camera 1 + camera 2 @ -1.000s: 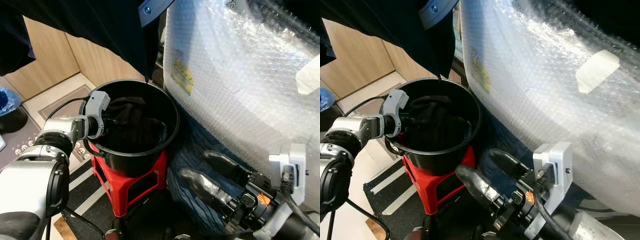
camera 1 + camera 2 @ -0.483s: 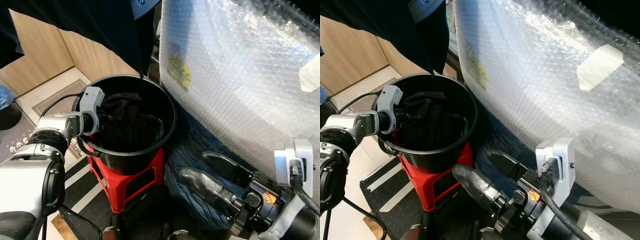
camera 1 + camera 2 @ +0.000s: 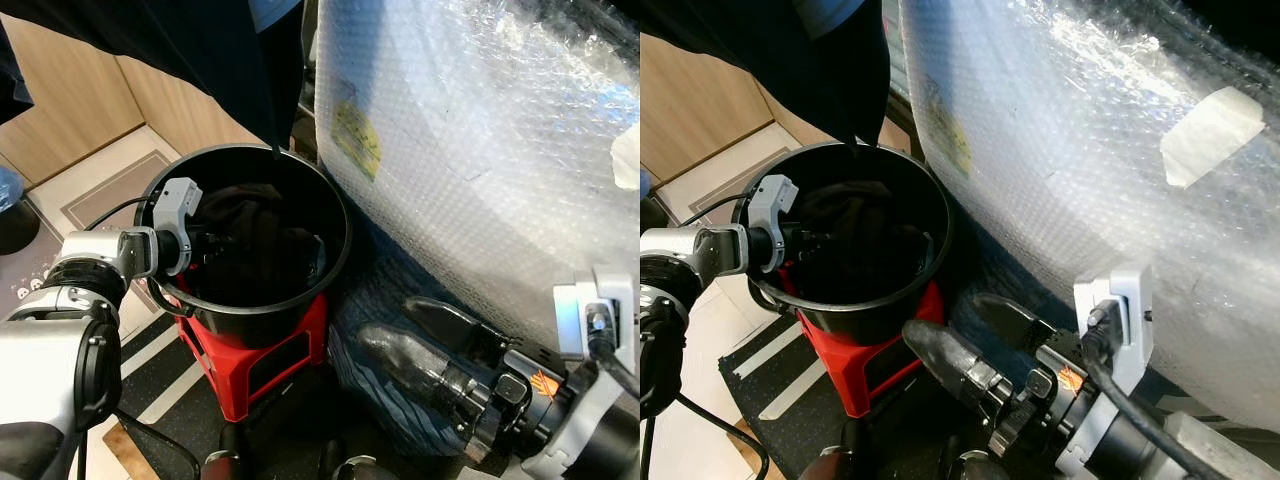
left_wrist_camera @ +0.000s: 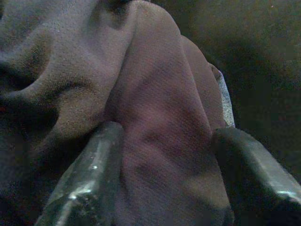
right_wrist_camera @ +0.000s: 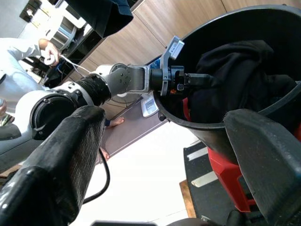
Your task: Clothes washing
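The dark garment (image 3: 255,240) lies bunched inside the black bucket (image 3: 330,250), which sits on a red stool (image 3: 262,356) (beside a bubble-wrapped appliance (image 3: 480,150)). The left gripper (image 4: 164,165) reaches over the rim, fingers apart around a fold of cloth. The right gripper (image 3: 425,335) hovers low beside the bucket, fingers spread and holding nothing.

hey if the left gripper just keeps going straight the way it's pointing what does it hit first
Most likely the dark garment. The left gripper reaches over the black bucket's rim, and in the wrist view a fold of that cloth bulges between its open fingers. Whether they already touch it is unclear.
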Robot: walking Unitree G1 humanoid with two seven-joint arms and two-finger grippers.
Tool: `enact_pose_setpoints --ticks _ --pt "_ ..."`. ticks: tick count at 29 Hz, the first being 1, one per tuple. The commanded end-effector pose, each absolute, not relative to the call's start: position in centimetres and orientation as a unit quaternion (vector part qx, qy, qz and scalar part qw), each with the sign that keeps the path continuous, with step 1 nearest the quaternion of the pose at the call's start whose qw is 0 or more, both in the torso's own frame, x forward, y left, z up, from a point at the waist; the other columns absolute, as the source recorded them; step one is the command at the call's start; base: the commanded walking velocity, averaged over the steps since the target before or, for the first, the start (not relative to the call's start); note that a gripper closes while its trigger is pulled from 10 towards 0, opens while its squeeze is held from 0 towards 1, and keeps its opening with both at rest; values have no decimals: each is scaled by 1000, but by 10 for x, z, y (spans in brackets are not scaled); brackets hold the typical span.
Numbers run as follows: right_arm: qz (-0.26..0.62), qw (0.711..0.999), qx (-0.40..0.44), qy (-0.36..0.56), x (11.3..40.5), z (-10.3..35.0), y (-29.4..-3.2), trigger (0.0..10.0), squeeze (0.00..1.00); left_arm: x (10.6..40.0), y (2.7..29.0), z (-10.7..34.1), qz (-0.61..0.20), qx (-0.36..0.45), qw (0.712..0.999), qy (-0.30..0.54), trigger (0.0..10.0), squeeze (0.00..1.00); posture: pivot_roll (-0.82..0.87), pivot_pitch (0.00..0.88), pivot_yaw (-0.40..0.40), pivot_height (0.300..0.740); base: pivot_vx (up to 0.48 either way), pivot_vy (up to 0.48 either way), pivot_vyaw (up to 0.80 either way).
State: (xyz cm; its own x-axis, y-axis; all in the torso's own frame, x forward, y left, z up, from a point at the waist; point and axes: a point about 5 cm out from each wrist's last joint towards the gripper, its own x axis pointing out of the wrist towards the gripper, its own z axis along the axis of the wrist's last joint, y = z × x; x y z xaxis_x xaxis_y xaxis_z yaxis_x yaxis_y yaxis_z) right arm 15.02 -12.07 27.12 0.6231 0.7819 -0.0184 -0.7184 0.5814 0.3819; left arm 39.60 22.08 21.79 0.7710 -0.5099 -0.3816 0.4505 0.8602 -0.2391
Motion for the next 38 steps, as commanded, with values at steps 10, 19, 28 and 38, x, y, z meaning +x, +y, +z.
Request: enact_pose_setpoints --ticks 10,19,28,38 --pt "441 876 169 102 142 272 -115 10000 0 391 228 206 -252 -70 933 247 0 0 -185 558 -117 740 0 0 0" --pt "441 876 169 98 143 272 -114 10000 0 392 228 211 -256 -60 935 239 0 0 -177 547 -114 740 0 0 0" --pt "441 877 167 89 144 273 -112 10000 0 393 232 218 -247 -42 942 223 0 0 -169 525 -114 740 0 0 0" --pt "442 880 158 74 151 273 -112 10000 0 401 236 249 -227 -13 963 146 0 0 -166 477 -125 740 0 0 0"
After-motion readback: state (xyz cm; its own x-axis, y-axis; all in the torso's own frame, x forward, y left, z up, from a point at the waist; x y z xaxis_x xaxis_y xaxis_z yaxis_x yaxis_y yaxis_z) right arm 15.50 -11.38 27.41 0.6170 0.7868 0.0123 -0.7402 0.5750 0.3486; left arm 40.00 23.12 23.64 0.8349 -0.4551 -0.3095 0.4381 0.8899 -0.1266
